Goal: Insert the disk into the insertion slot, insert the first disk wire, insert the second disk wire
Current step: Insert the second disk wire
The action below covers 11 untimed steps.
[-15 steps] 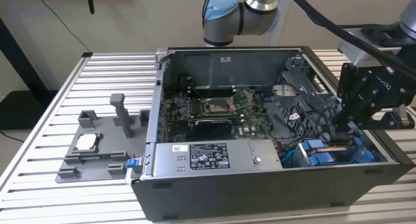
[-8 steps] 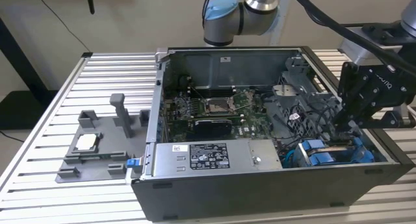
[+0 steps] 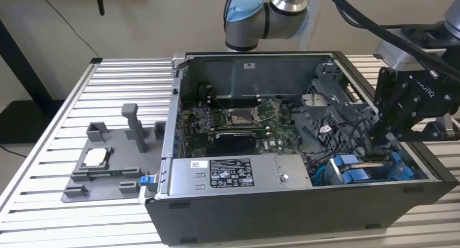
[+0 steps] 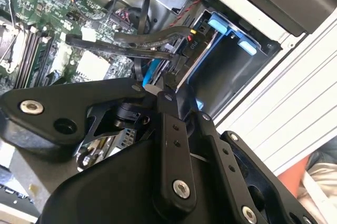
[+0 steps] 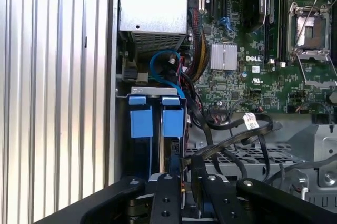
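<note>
- Starting at the exterior view's left, you have a grey holder [image 3: 107, 170] sitting on the slatted table [image 3: 50, 151], just beside the open computer case [image 3: 287, 215].
- Inside the case, the green motherboard [image 3: 237, 121] lies in the middle, and the grey labelled power-supply box [image 3: 234, 175] runs along the near wall.
- Further right, your drive bay [image 3: 363, 172] sits in the case's near corner at the exterior view's right; its blue clips [image 5: 157, 121] stand side by side in the first wrist view.
- Your gripper [image 3: 382, 145] hangs directly over that bay, down among the black cables [image 5: 231, 126].
- The fingers are slightly apart; you cannot tell from any view whether they hold anything.
- The disk cannot be picked out clearly; a thin upright edge [image 5: 174, 153] shows in the bay just beside the gripper.
</note>
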Motion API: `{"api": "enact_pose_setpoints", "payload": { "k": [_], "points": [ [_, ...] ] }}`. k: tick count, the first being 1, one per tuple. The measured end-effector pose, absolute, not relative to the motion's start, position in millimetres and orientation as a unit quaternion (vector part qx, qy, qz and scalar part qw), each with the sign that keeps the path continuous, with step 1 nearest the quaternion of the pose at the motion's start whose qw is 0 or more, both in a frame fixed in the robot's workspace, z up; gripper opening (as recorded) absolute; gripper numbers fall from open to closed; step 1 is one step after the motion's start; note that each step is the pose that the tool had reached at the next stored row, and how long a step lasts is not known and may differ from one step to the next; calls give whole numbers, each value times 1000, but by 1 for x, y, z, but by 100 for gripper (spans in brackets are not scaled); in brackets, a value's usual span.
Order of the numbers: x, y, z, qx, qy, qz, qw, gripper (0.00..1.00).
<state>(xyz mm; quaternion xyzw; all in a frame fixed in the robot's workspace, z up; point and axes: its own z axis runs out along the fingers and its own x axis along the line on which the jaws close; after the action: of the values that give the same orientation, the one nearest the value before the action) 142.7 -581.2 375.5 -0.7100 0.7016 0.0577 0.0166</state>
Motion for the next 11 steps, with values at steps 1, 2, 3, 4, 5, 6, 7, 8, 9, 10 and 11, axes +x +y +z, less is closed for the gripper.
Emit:
{"api": "enact_pose_setpoints", "payload": {
  "k": [1,2,3,4,5,6,7,8,9,10,11],
  "points": [
    [143,-581,376,-710,702,58,17,24],
    [143,-581,376,-710,702,58,17,24],
    [143,-581,376,-710,702,58,17,24],
    [143,-581,376,-710,702,58,17,24],
    [143,-581,377,-710,702,58,17,24],
    [143,-581,377,-710,702,58,17,24],
    [143,-581,377,-710,702,58,17,24],
    [143,-581,377,-710,702,58,17,24],
    [143,-581,377,-710,702,58,17,24],
    [143,-581,378,-710,702,58,17,24],
    [143,-581,378,-710,702,58,17,24]
  ]
}}
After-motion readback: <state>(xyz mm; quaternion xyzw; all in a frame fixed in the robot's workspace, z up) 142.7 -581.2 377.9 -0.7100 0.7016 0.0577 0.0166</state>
